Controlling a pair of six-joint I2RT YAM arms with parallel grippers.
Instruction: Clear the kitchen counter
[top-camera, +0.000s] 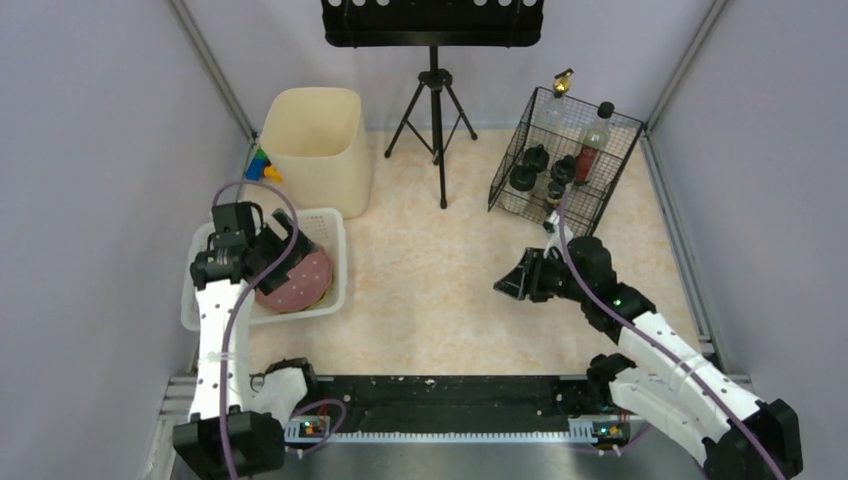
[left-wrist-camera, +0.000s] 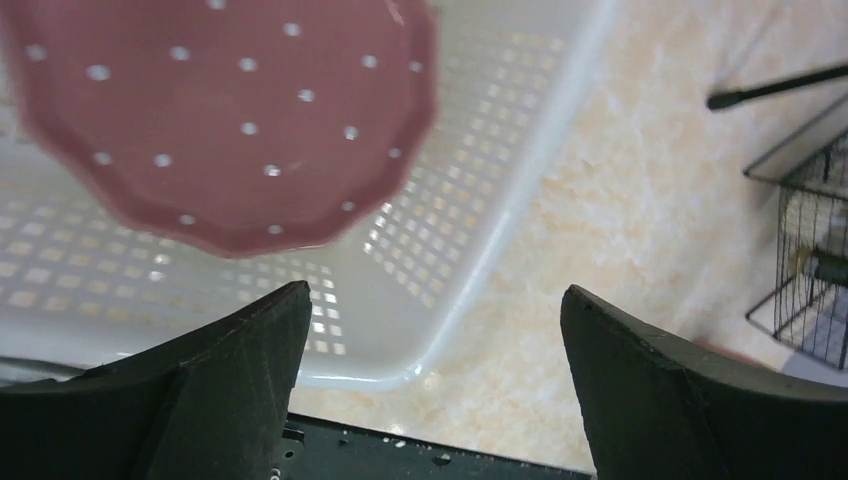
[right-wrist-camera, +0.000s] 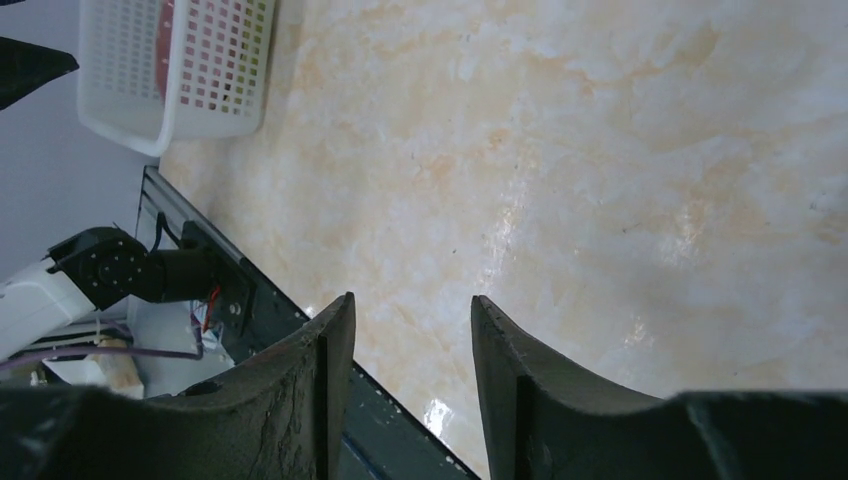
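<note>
The kitchen counter (top-camera: 440, 290) is a pale beige marbled tabletop; it also shows in the left wrist view (left-wrist-camera: 640, 200) and the right wrist view (right-wrist-camera: 600, 150). A pink dotted plate (top-camera: 297, 280) lies in the white slotted basket (top-camera: 335, 250) at the left; the plate (left-wrist-camera: 220, 120) fills the top of the left wrist view. My left gripper (top-camera: 275, 243) hovers over the basket (left-wrist-camera: 500, 190), jaws wide open and empty (left-wrist-camera: 432, 320). My right gripper (top-camera: 510, 283) hangs over the bare counter right of centre, jaws a little apart and empty (right-wrist-camera: 412, 325).
A cream bin (top-camera: 315, 145) stands at the back left with coloured bits (top-camera: 260, 165) beside it. A black tripod stand (top-camera: 435, 110) is at the back centre. A black wire rack (top-camera: 565, 160) with bottles and jars is at the back right. A black rail (top-camera: 440, 400) runs along the near edge.
</note>
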